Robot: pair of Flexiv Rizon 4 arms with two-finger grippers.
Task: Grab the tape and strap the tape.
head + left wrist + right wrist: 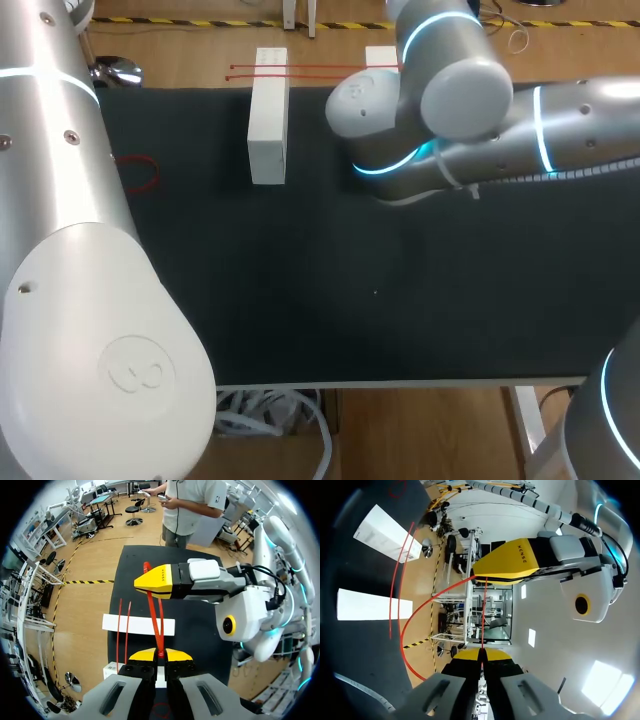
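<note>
Nearest the lens in the left wrist view, my left gripper (160, 655) has its yellow fingers pinched closed on the red tape (154, 612). Two strands of tape rise from there in a narrow V to my right gripper, which sits just ahead. In the right wrist view the right gripper (482, 654) also has its fingers closed on the tape. A thin straight run goes from them up to the left gripper's tip, and the rest bows out to the side in a wide loop. The tape is therefore held in the air between both arms, above the black counter (330, 300). Neither gripper shows in the head view, as the arms hide them. Two spare red tapes (300, 70) lie across a white block (268, 115) and a second one (380, 57) at the counter's far side, well apart from the work. I judge that the strapping step is under way, with the loop formed and now needing to be drawn tight. To do it well, I would hold the left grip steady as the anchor and pull with the right arm straight along the strand. I would go slowly, so the tape neither twists nor slips out of the pinch.
</note>
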